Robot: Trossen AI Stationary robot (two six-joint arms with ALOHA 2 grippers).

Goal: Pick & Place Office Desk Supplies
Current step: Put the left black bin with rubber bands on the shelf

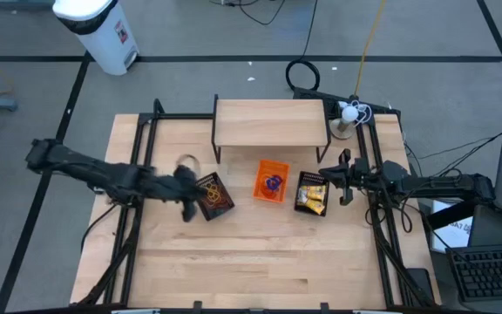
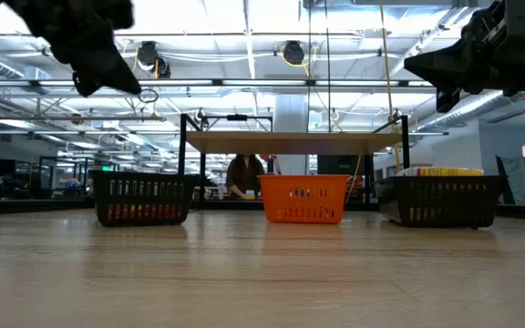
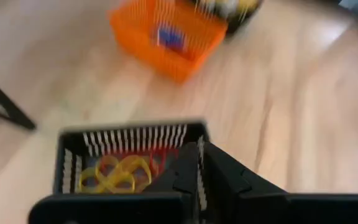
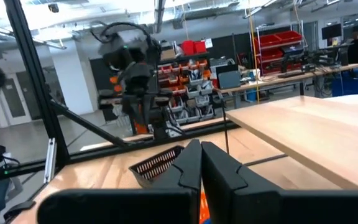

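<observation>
Wooden table [image 1: 234, 262], lab behind. L gripper [image 1: 187, 202] hangs over L mesh bin [image 1: 214, 195], nearly closed, seems empty; rubber bands [image 3: 114, 174] lie inside, prob. sorted by type. R gripper [image 1: 345, 179] shut, empty, waits by R mesh bin [image 1: 312, 193].

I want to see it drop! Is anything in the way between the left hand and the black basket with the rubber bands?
Nothing visible is. The left hand hangs right above the black basket, whose top is open, with rubber bands already inside.
</observation>
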